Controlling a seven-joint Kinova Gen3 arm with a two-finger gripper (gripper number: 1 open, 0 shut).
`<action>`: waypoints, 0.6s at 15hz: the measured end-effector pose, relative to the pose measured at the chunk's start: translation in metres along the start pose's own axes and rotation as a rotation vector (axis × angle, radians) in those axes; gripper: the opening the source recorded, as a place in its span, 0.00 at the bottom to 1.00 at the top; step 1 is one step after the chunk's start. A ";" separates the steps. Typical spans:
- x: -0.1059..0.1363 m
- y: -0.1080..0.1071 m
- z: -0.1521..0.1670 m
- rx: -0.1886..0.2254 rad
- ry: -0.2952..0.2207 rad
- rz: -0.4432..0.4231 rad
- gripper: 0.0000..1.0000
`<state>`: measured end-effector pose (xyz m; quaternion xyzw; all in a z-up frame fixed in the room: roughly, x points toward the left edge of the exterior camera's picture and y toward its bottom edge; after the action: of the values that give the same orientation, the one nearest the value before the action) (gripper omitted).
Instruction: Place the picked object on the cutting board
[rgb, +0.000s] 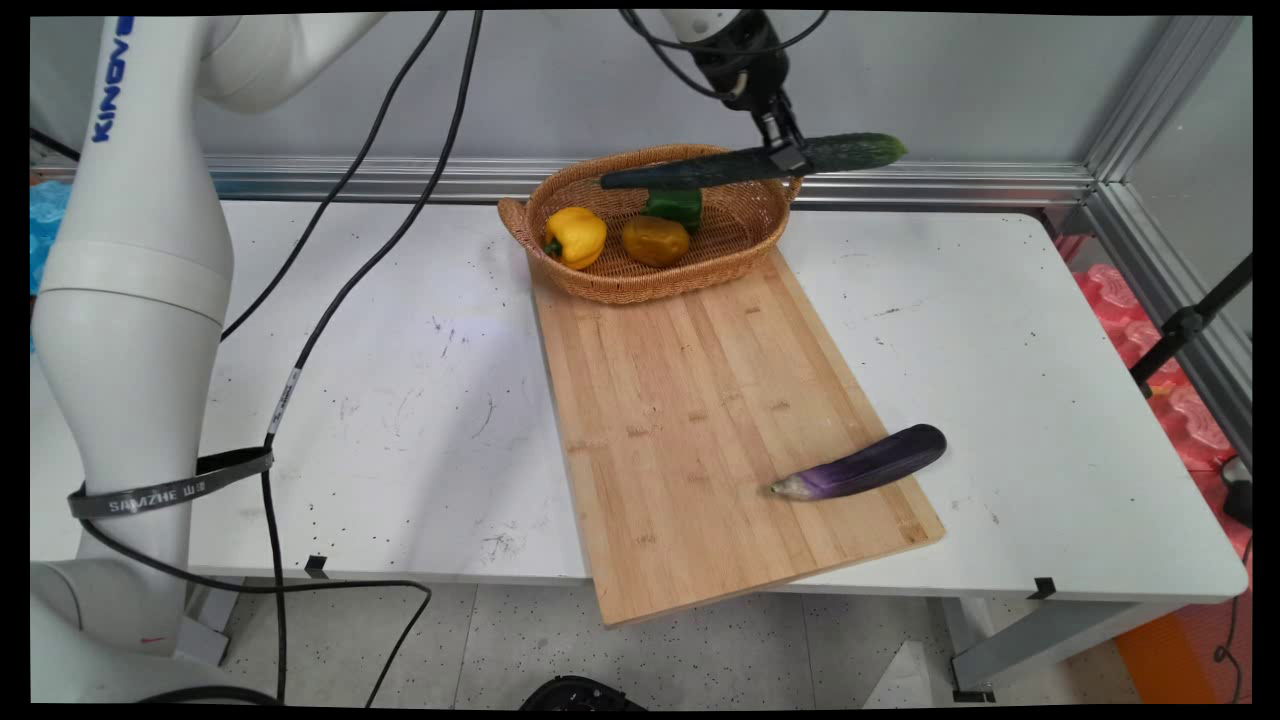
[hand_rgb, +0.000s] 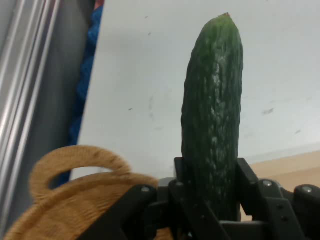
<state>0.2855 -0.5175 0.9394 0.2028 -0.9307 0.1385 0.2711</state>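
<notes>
My gripper (rgb: 789, 157) hangs above the right rim of the wicker basket (rgb: 610, 283), shut on a long dark green cucumber (rgb: 700, 170) that it holds level in the air. In the hand view the cucumber (hand_rgb: 212, 115) rises between the two fingers (hand_rgb: 182, 172), with the basket's handle (hand_rgb: 75, 162) at lower left. Inside the basket lie a yellow pepper (rgb: 576, 236), an orange-yellow pepper (rgb: 655, 240) and a green pepper (rgb: 675, 205), the last partly hidden behind the cucumber.
A wooden cutting board (rgb: 700, 420) runs from the basket to the table's near edge and overhangs it. A purple eggplant (rgb: 865, 466) lies on the board's right side. Black cables (rgb: 330, 300) hang over the table's left half. The white table (rgb: 1050, 420) ends at a metal rail behind.
</notes>
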 end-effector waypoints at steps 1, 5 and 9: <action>0.005 0.010 -0.003 -0.009 0.003 -0.023 0.00; 0.015 0.048 -0.010 -0.045 -0.002 -0.090 0.00; 0.013 0.085 -0.011 -0.066 -0.023 -0.136 0.00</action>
<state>0.2419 -0.4423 0.9426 0.2579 -0.9219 0.0867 0.2759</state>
